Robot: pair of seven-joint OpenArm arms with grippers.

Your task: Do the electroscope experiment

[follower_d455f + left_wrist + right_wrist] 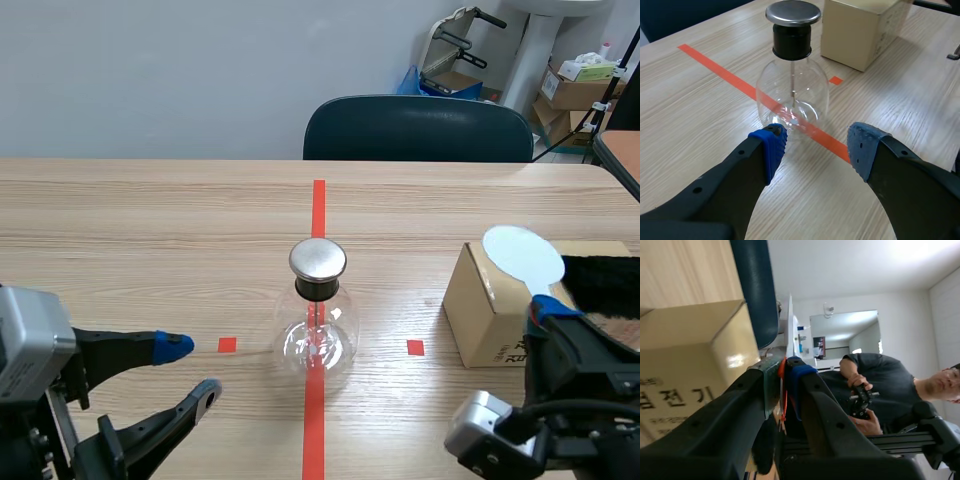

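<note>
**Disc held, electroscope waiting at centre**

The right gripper [785, 366] is clamped on the white disc [522, 255] at the scene's right, above the cardboard box [480, 310]. The left gripper [815, 145] stands spread just short of the glass electroscope [318, 325] at centre. The risk, I judge, is that a low swing of the disc strikes the metal cap [318, 259] and topples the electroscope.

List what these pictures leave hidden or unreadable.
Leaves in the flask: scene view, too small; left wrist view, lost in glare.
Handle of the disc: scene view, hidden in the right gripper; right wrist view, edge-on only.
Print on the box: partly behind the right gripper in both views.
Rest of the black fur: cut off by the scene view's edge.
</note>
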